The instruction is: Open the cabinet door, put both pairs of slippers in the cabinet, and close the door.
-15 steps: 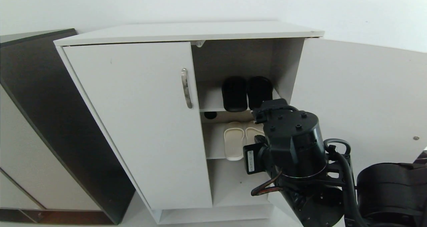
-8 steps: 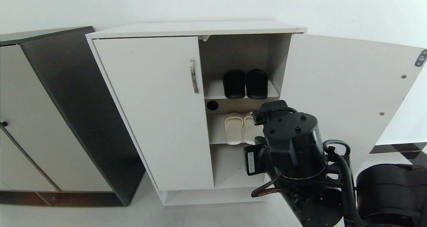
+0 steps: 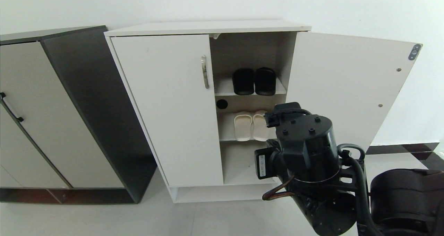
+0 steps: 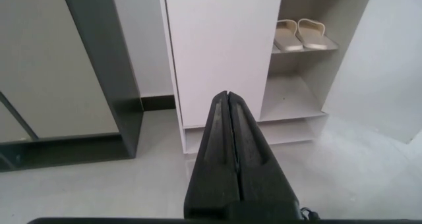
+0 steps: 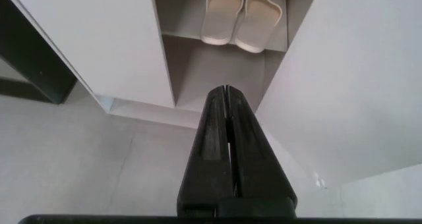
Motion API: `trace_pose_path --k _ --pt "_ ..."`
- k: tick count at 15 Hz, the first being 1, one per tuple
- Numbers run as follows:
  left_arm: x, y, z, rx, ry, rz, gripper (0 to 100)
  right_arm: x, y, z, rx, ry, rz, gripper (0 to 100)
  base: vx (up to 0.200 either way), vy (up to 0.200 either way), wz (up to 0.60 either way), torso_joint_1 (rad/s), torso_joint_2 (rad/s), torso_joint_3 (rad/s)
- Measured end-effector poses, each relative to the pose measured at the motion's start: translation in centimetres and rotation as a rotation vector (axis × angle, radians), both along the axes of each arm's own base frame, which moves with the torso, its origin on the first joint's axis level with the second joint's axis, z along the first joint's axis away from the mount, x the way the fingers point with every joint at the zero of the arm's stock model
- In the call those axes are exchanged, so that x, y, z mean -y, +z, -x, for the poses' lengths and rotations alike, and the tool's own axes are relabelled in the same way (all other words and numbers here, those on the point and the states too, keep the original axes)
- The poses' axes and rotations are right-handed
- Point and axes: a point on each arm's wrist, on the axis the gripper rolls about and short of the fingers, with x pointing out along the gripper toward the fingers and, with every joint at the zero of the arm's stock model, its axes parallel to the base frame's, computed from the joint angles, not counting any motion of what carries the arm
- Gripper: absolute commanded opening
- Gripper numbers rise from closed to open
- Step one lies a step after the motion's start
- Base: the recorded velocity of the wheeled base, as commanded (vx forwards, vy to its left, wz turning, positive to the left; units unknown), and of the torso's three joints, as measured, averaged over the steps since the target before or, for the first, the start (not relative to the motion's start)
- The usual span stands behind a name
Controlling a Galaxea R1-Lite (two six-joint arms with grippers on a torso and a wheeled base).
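1. While both pairs of slippers sit inside it, the white cabinet (image 3: 208, 27) has its right door (image 3: 347, 87) swung wide open, inner face toward the head camera. The left door (image 3: 166, 107) is shut, w/ a metal handle (image 3: 205, 71) near its inner edge.
2. The black slippers (image 3: 254, 81) lie side by side on the upper shelf. The white slippers (image 3: 250, 125) lie side by side on the shelf just below.
3. Left gripper (image 4: 227, 97): jaws pressed together, holding nothing. It hangs over the floor in front of the cabinet, well apart from it.
4. Right gripper (image 5: 227, 91): jaws also pressed together & empty. It is out in front of the open compartment, near the right door but not touching it.
5. A dark cabinet (image 3: 86, 101) stands just beside the white one, on the robot's left.
6. Judgement: the slipper part looks done; what's left is closing the right door.
7. Handling, prob.: the right door is a stiff flat board, light on its hinges, w/ smooth faces that a pad could slide on. Any handle would be on its hidden outer face.
8. Best hold is the free edge, far from the hinges, or a push on the outer face near that edge. Ease it in so it doesn't slam or bounce back.
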Motion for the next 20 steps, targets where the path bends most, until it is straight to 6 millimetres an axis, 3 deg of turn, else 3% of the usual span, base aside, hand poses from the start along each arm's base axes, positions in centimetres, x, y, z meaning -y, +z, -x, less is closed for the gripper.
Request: trace_pose_path --k 12,20 --pt "0.00 0.00 0.00 0.000 0.000 0.000 0 0.00 -0.31 -0.56 0.009 -0.014 -0.014 0 0.000 0.000 0.00 0.000 0.00 0.000" --pt "0.00 0.02 0.00 0.001 0.000 -0.001 0 -0.04 -0.60 -0.83 0.004 -0.021 -0.009 0 0.000 0.000 0.00 0.041 -0.38 -0.334"
